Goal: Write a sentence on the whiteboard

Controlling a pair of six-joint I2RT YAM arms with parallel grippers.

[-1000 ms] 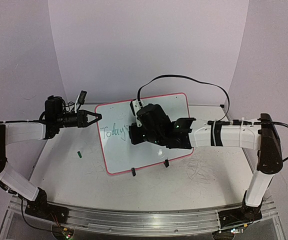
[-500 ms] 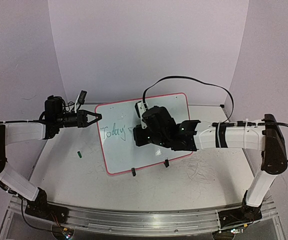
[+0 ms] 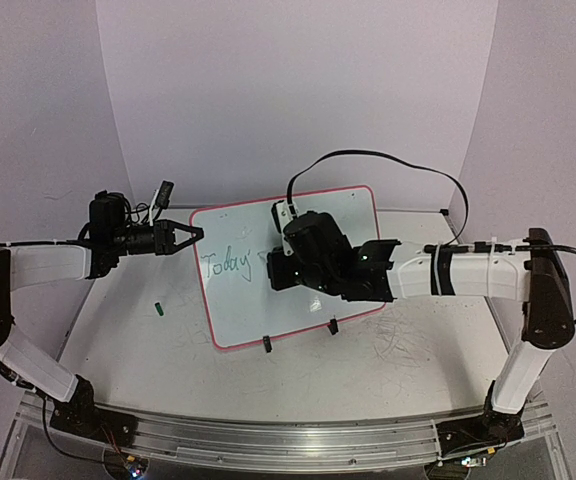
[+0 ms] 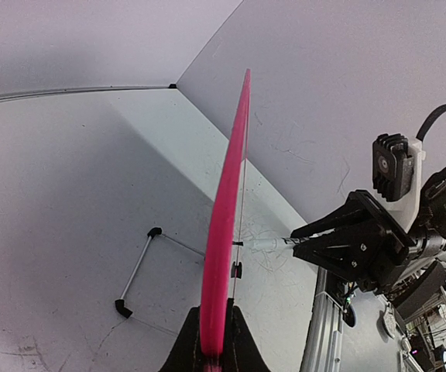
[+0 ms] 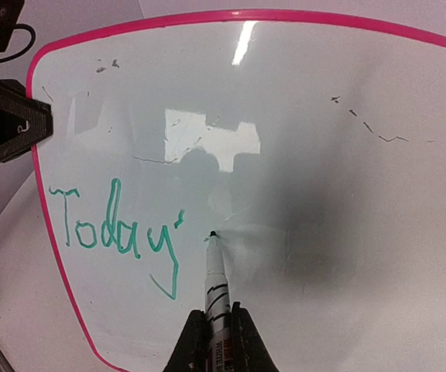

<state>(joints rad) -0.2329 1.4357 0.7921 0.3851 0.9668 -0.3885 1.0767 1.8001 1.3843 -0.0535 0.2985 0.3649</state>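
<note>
1. Count: one whiteboard (image 3: 243, 305), one pen (image 5: 217, 283), two black clip feet (image 3: 266, 344) on the whiteboard's lower edge, one small green piece (image 3: 157, 310) lying on the table (image 3: 368, 370) at left, and two grippers.
2. The whiteboard stands tilted at the centre of the top view, its pink frame facing the arms.
3. The left gripper (image 3: 196, 235) pinches the whiteboard's upper left edge. In the left wrist view its fingers (image 4: 242, 341) are closed tight on the pink frame at bottom centre.
4. The right gripper (image 5: 214, 341) is closed around the pen, at bottom centre of its wrist view. The pen's tip touches the white surface just right of the apostrophe.
5. Against a second ago, the right wrist sits further right and a little lower over the whiteboard. Since half a second ago it has hardly shifted. The left arm and the whiteboard are unchanged.
6. The sentence (image 5: 118, 225) reads "Today'" in green so far, at left centre of the right wrist view. Print on the pen's barrel is too blurred to read.
</note>
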